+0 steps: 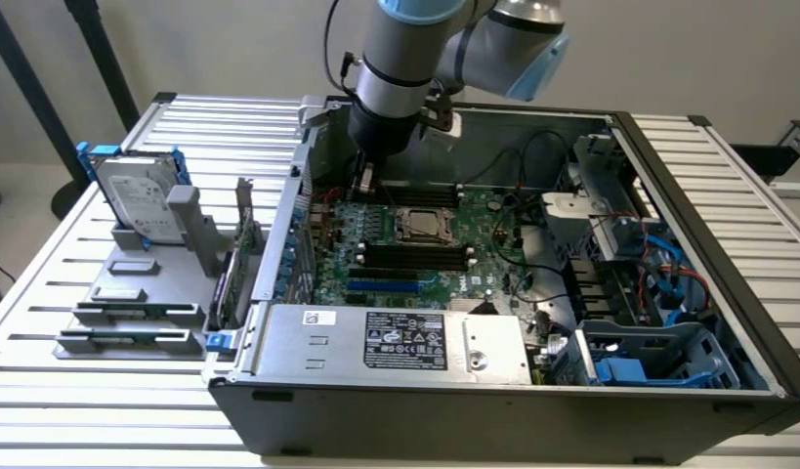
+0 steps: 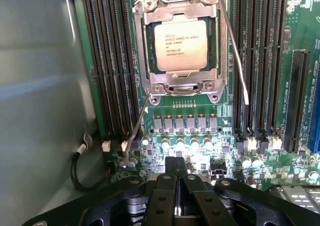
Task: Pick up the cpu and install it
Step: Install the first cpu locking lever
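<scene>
Arm's upper part is cut off at the frame top in the exterior view, and the tool's tips are hard to make out there, sunk inside the case near its far-left corner. Print on the cpu is too small to read. In the wrist view the gripper has its fingers pressed together w/ nothing between them, hanging over the capacitor row near the socket, apart from the cpu. The cpu is a small flat square w/ a silvery lid and pale rim, lying flat in its socket mid-mobo, w/ the metal socket frame around it. Two thin levers stick out from the frame. Dark RAM slots flank the socket on both sides. On the exterior view's left, outside the case, an HDD in a blue frame stands upright on a grey rack. The PSU sits along the case's near side, and blue cables crowd the exterior view's right.
</scene>
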Motion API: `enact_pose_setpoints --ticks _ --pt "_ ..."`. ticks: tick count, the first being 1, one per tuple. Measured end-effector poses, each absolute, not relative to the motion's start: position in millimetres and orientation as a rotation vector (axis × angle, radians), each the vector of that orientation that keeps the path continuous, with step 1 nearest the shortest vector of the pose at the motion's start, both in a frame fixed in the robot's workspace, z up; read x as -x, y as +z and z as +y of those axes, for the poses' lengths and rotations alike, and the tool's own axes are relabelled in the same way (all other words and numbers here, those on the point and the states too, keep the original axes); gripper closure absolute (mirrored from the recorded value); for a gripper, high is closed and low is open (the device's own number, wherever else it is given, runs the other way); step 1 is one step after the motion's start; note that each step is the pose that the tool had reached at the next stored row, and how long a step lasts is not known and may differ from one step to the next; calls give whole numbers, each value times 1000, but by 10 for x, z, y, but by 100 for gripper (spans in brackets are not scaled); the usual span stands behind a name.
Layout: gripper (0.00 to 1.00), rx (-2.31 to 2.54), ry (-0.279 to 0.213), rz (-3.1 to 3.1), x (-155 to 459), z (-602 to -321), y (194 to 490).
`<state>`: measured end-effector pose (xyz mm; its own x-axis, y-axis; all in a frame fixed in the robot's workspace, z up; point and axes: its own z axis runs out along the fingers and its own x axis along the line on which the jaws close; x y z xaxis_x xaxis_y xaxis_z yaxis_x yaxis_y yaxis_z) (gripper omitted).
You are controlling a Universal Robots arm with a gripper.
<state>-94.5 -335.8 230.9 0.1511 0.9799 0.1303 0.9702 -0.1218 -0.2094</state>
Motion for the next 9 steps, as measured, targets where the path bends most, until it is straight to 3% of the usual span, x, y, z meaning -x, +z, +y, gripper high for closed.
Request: enact_pose_setpoints --ticks 9 --pt "89 2301 31 -1750 945 -3358 2312"
